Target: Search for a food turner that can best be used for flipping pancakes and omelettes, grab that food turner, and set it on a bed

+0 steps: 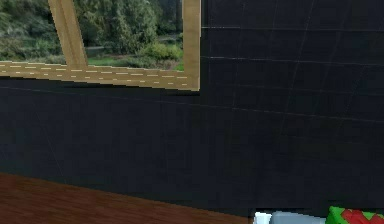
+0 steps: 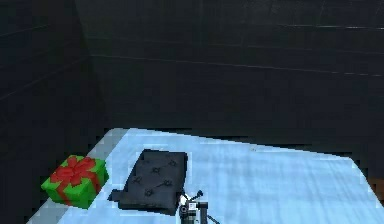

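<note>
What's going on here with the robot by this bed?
The robot has pulled up beside a bed. Its claw shows at the bed's near edge, next to a dark pad; I can't tell whether it holds anything. A green gift box with a red ribbon lies on the bed. Ahead is a dark wall with a wood-framed window.

1. A dark panelled wall (image 1: 260, 120) spans the forward view.
2. A wood-framed window (image 1: 100, 40) at 11 o'clock shows trees (image 1: 120, 25).
3. Reddish wood floor (image 1: 60, 200) lies at 7 o'clock.
4. Arm side view: pale blue bed (image 2: 280, 175) at 6 o'clock.
</note>
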{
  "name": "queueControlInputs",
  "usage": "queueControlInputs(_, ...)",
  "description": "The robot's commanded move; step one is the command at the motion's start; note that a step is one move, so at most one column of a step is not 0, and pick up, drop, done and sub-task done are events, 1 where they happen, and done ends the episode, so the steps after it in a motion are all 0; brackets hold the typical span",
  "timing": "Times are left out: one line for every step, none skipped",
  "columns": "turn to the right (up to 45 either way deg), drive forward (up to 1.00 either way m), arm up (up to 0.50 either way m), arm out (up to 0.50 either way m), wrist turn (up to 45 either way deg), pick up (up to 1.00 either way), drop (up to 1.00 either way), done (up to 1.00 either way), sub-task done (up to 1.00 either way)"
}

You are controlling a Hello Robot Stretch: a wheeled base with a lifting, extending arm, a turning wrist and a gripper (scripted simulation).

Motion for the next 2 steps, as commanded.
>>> queueControlInputs(0.0, 0.0, 0.0, -0.08, 0.0, 0.0, 0.0, 0.0, 0.0)
queueControlInputs(0.0, 0.0, 0.0, 0.0, 0.0, 0.0, 0.0, 1.0, 0.0)
